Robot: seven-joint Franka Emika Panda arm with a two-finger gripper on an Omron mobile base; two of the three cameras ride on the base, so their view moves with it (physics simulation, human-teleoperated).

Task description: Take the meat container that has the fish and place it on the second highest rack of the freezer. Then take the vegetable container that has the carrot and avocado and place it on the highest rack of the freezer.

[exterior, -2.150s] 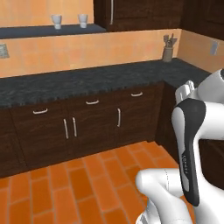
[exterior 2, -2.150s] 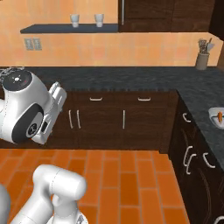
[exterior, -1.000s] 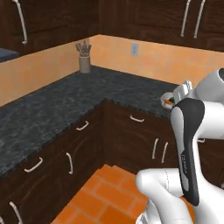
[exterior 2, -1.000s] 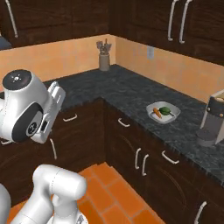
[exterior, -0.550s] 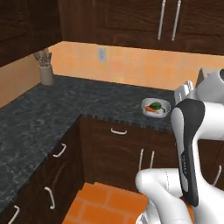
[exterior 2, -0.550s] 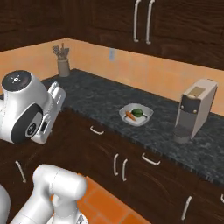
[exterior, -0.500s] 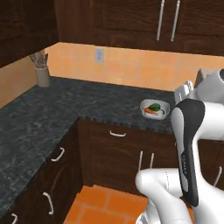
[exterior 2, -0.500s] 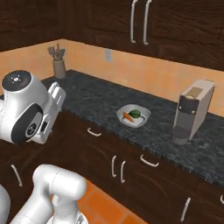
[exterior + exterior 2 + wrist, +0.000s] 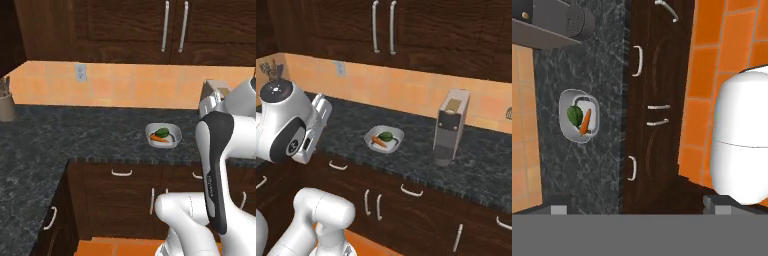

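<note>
Looking down through the hand camera, I see my two dark fingertips (image 9: 559, 209) spread wide with nothing between them. The white arm is folded up tall over the base, its hand raised and well back from the dark speckled stone counter (image 9: 75, 145). On that counter sits the shallow white vegetable container (image 9: 163, 135), holding the small orange carrot (image 9: 159, 138) with the rounded dark green avocado (image 9: 162, 132) just beside it. A tall grey coffee machine (image 9: 450, 125) stands near the container, against the orange tiled wall (image 9: 406, 90).
</note>
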